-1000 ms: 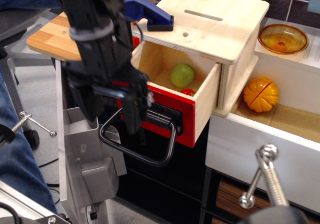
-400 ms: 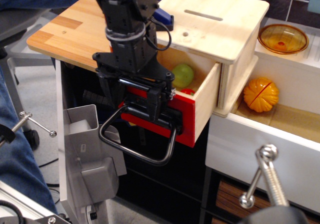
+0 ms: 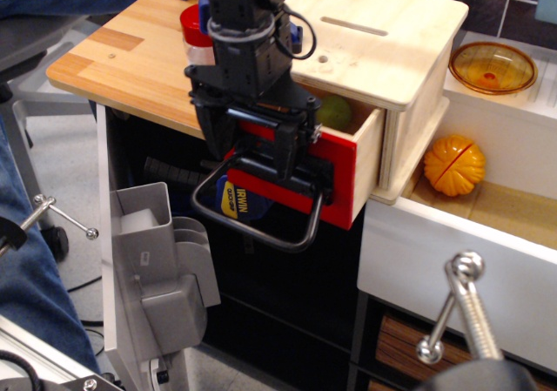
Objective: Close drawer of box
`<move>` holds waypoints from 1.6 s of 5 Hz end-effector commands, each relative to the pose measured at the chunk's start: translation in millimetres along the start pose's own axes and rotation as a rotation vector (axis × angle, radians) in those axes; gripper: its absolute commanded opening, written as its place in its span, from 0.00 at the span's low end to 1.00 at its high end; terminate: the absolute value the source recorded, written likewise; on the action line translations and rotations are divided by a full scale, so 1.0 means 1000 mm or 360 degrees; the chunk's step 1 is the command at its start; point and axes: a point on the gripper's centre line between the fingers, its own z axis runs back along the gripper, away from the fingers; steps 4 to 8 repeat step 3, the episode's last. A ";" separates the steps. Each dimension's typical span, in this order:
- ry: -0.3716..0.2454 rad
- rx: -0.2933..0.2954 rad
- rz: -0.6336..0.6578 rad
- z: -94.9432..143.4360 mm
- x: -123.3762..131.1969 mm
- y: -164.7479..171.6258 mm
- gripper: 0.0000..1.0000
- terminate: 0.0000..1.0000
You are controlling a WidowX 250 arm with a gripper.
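Comparing with a second earlier, the drawer (image 3: 335, 178) sat deeper in the box (image 3: 383, 38), only a green fruit (image 3: 335, 112) showing at 12 o'clock. The gripper (image 3: 261, 151) pressed its red front; jaw spread indeterminable. Closure was judged incomplete.

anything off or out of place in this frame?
Nothing damaged or spilled. The red-fronted plywood drawer sticks partway out of the pale plywood box, a green round fruit visible inside. The black hand is against its front, above the black loop handle.
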 end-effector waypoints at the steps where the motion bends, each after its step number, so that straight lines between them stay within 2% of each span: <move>1: -0.0098 0.0040 0.0042 0.015 0.035 0.003 1.00 0.00; 2: -0.0087 0.0034 0.0049 0.014 0.043 0.002 1.00 0.00; 3: -0.0101 0.0014 0.0052 0.014 0.042 0.003 1.00 1.00; 8: -0.0101 0.0014 0.0052 0.014 0.042 0.003 1.00 1.00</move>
